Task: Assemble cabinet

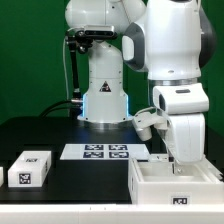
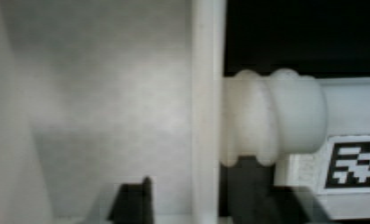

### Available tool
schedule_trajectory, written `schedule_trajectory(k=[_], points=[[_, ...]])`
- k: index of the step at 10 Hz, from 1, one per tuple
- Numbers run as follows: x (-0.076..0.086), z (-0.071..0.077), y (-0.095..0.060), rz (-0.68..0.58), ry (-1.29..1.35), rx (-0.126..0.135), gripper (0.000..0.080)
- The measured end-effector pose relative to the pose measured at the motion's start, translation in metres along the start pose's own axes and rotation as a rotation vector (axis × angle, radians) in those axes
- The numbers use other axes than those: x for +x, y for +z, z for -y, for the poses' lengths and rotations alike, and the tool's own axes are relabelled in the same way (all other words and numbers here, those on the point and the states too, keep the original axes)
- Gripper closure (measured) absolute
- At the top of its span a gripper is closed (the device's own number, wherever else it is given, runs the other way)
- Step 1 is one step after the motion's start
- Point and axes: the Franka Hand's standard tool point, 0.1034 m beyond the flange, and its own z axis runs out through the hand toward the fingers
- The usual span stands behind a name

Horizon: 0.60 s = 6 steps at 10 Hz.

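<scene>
The cabinet body [image 1: 175, 186], a white open box with a small tag on its front, stands at the exterior view's lower right. My gripper [image 1: 180, 157] reaches down onto its far wall. In the wrist view the gripper [image 2: 196, 205] straddles that upright white wall [image 2: 207, 90]. One dark finger [image 2: 139, 203] is inside the box, a small gap away from the wall, and the other [image 2: 253, 207] is outside it. The jaws stand open and hold nothing. Just outside the wall lies a white ribbed round part [image 2: 271, 120] with a tag.
A small white tagged block [image 1: 30, 167] lies at the exterior view's lower left. The marker board [image 1: 105, 152] lies flat in the middle, in front of the robot base [image 1: 104, 95]. The table is black.
</scene>
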Motion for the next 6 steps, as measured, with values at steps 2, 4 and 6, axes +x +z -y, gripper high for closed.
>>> schedule_trajectory(k=[2,4,6], points=[[-0.0003,0.0,0.0,0.0,0.001,0.0,0.0293],[-0.0006,0.0,0.0,0.0,0.001,0.0,0.0159],[-0.0007,0.0,0.0001,0.0,0.001,0.0,0.0159]])
